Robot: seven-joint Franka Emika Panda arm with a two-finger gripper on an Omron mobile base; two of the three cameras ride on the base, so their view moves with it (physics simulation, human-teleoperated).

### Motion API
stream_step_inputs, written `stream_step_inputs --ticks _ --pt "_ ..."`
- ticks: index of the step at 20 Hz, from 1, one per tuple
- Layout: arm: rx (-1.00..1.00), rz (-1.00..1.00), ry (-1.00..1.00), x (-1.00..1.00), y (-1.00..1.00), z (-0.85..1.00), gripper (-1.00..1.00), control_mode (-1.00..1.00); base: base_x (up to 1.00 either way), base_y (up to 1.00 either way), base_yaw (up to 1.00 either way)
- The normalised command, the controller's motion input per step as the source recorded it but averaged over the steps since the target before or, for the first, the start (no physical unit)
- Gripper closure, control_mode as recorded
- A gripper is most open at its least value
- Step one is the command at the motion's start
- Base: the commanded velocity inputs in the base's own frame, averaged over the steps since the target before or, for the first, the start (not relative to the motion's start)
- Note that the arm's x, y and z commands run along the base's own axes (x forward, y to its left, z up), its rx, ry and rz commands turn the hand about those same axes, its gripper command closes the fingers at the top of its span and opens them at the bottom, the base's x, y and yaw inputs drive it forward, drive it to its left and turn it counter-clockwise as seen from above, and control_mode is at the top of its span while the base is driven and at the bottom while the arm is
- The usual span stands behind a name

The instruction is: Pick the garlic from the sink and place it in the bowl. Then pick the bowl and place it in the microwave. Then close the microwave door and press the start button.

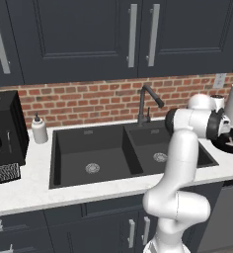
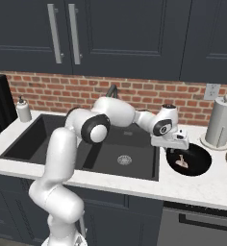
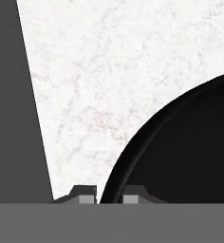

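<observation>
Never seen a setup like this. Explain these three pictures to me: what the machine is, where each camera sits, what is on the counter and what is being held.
The machine is a white robot arm in a simulated kitchen. Two cameras ride on its base, behind it to the left and the right. A third sits on its hand, looking along the fingers. The white counter holds a black double sink, a soap bottle, a paper towel roll and a black bowl. The garlic lies in the bowl. The gripper has shut on the bowl's rim, one fingertip outside and one inside.
</observation>
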Motion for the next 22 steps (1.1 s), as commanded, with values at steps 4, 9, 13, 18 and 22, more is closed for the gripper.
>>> stream_step_inputs --ticks 4,9,13,18,22 --pt "0.00 0.03 -0.03 -0.52 0.64 0.03 1.00 -1.00 0.00 0.00 0.00" --pt "0.00 0.05 -0.07 -0.67 0.54 0.05 1.00 -1.00 0.00 0.00 0.00" --pt "0.00 0.07 -0.07 -0.70 0.33 0.31 1.00 -1.00 0.00 0.00 0.00" --pt "0.00 0.04 -0.03 -0.76 0.21 0.50 1.00 -1.00 0.00 0.00 0.00" --pt "0.00 0.03 0.00 -0.69 0.22 0.76 1.00 -1.00 0.00 0.00 0.00"
